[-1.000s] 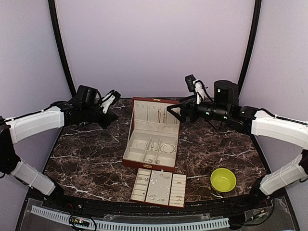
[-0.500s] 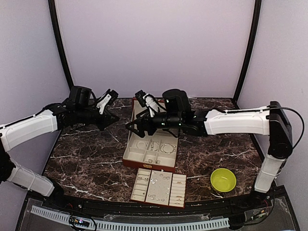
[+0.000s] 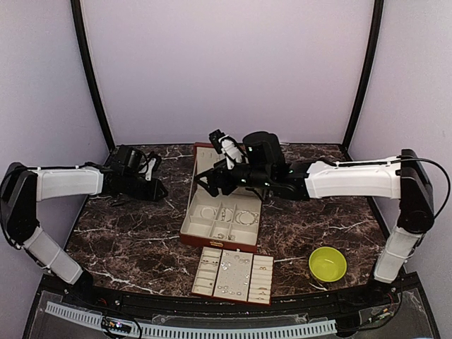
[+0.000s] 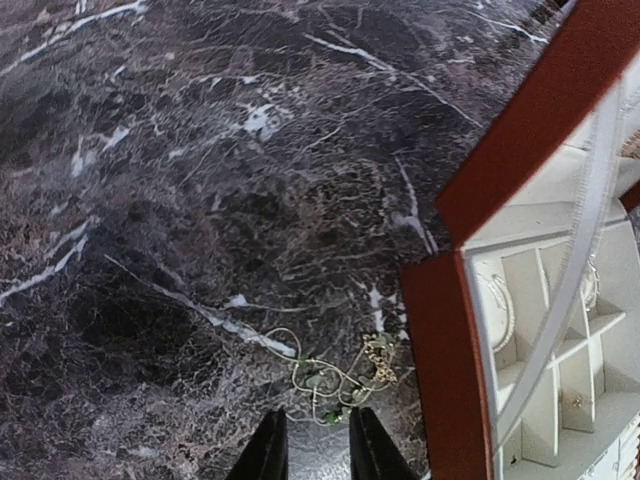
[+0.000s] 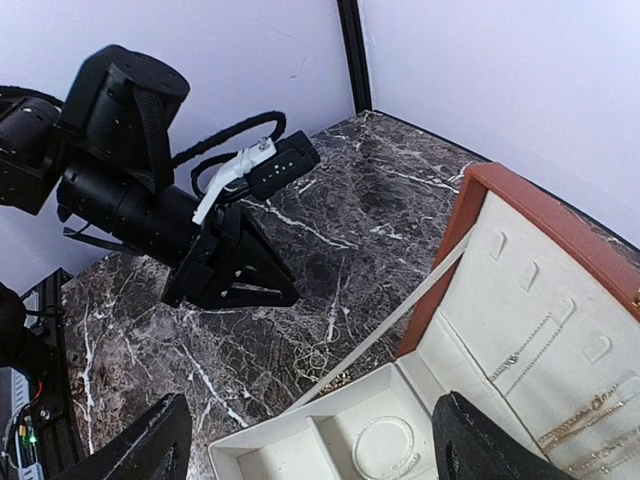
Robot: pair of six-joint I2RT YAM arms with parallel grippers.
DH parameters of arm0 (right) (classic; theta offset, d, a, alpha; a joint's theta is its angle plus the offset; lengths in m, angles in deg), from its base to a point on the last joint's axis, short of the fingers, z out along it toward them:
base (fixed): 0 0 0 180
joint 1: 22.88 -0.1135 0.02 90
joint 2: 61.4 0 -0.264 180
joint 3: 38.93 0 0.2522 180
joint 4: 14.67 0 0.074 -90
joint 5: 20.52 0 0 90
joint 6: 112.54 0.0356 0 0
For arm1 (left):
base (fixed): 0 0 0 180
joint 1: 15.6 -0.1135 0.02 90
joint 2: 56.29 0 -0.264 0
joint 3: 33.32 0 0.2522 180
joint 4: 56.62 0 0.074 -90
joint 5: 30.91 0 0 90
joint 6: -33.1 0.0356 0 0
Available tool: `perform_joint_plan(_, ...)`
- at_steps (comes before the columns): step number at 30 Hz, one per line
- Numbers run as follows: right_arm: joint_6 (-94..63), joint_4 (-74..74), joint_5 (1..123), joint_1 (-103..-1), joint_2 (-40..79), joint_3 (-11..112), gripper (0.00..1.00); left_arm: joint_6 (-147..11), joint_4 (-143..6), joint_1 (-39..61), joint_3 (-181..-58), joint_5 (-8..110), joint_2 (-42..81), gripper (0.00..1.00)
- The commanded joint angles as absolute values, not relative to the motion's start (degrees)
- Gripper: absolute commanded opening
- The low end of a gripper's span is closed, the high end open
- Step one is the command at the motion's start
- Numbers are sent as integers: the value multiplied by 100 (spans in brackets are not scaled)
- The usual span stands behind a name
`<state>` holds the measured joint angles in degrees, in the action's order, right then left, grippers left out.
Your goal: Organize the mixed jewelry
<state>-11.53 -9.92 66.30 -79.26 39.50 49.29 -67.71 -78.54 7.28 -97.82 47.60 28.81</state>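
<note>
Table (image 3: 127, 233) half sorted, we judge: box (image 3: 215, 244) at centre and tray (image 3: 263, 272) by the near edge hold pieces (image 3: 227, 268). Right gripper (image 5: 315, 428) gapes empty over the box's left side. Left gripper (image 4: 313, 428) is slightly parted and grips nothing. Tangled chain (image 4: 335, 378) lies loose just left of the box, unsorted.

Item quantities, by kind: one jewelry box (image 3: 224, 205); one compartment tray (image 3: 234, 275); one yellow-green bowl (image 3: 328, 263); one tangled chain (image 4: 335, 385); one marble table (image 3: 127, 233); two arms, namely left arm (image 3: 67, 180) and right arm (image 3: 353, 180)
</note>
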Motion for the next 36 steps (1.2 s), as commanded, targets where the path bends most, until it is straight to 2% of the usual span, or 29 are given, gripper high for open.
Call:
perform_joint_plan(1,-1015,-1197,6931,-7844,3528,4630,84,-7650,-7357,637,-9890,4758,3330,25)
perform_joint_plan(9,-1003,-1325,7165,-7810,3108,4180,84,-8307,-7121,616,-10154,4721,4221,24)
perform_joint_plan(24,-979,-1431,7209,-7718,2835,3851,85,-8373,-7174,616,-10221,5255,4611,23)
perform_joint_plan(36,-966,-1357,7291,-7710,2799,3825,85,-8393,-7085,612,-10223,5308,4802,10)
